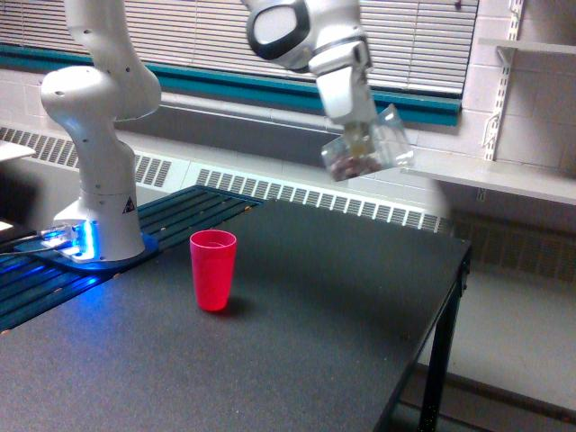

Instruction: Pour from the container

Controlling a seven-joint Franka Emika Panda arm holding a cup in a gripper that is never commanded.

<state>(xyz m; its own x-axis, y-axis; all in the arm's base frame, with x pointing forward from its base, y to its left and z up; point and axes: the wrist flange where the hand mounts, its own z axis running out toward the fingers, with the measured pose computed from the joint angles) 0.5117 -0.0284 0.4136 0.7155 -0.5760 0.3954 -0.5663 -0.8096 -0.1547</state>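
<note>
Black speckled worktop (297,351) fills your lower frame, its corner and one leg at the exterior view's right. White arm (94,135) next: its base stands on a slatted bench beside the worktop at the exterior view's left, a blue glow at its foot, and its upper links run out of the top of the frame and re-enter near the middle. Behind it you have closed window blinds (225,36) over a teal sill, a row of radiator grilles below that, and white wall shelves (504,175) at the exterior view's right.

Gripper (358,137) hangs high above the worktop, tipped far over from straight down. It is clamped on the container (367,153), a clear plastic cup. The cup is tipped well over, mouth toward the exterior view's right, base lower and toward the left. Small reddish-brown and pale bits sit heaped at the low end inside; you cannot make out single pieces.

Red cup (213,269) stands upright on the worktop, mouth open, well below the container and off toward the exterior view's left, near the arm's base but apart from it.
</note>
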